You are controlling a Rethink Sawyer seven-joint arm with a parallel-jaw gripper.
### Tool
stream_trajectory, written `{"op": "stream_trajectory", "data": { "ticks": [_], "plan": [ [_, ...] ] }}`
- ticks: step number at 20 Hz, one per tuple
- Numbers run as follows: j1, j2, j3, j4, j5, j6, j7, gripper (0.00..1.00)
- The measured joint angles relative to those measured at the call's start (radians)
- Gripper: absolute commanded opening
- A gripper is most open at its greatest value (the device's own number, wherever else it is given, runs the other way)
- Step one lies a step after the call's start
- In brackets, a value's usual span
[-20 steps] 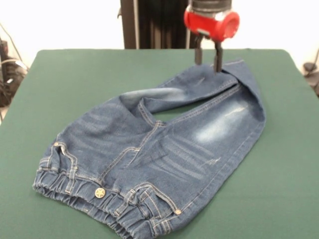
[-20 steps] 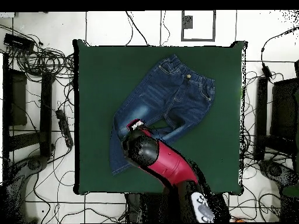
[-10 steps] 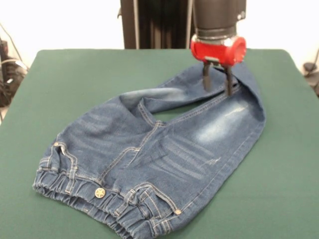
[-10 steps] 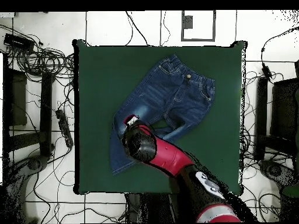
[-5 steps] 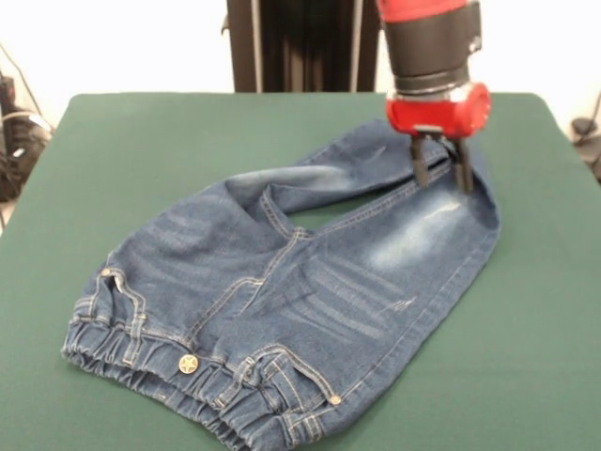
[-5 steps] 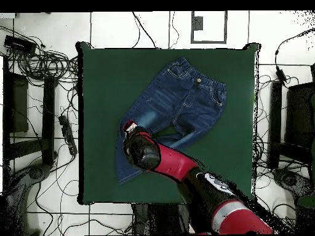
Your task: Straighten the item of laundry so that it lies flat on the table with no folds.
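Hovering over the folded leg end, the hand [image 5: 440,175] has its fingers apart, holding nothing. Jeans [image 5: 282,282] lie near the bench [image 5: 141,150] centre, not yet flat: one lower leg is doubled back over the other, so unfolding remains, as judged. In the front view, the long axis runs diagonally, waistband at near left, legs toward far right.
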Motion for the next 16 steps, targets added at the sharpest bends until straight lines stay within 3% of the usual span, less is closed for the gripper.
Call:
{"op": "stream_trajectory", "data": {
  "ticks": [9, 16],
  "plan": [
    [-0.028, 0.070, 0.094, 0.020, -0.062, -0.035, 0.000, 1.00],
    [-0.045, 0.197, 0.121, 0.019, -0.170, -0.130, 0.000, 1.00]
  ]
}}
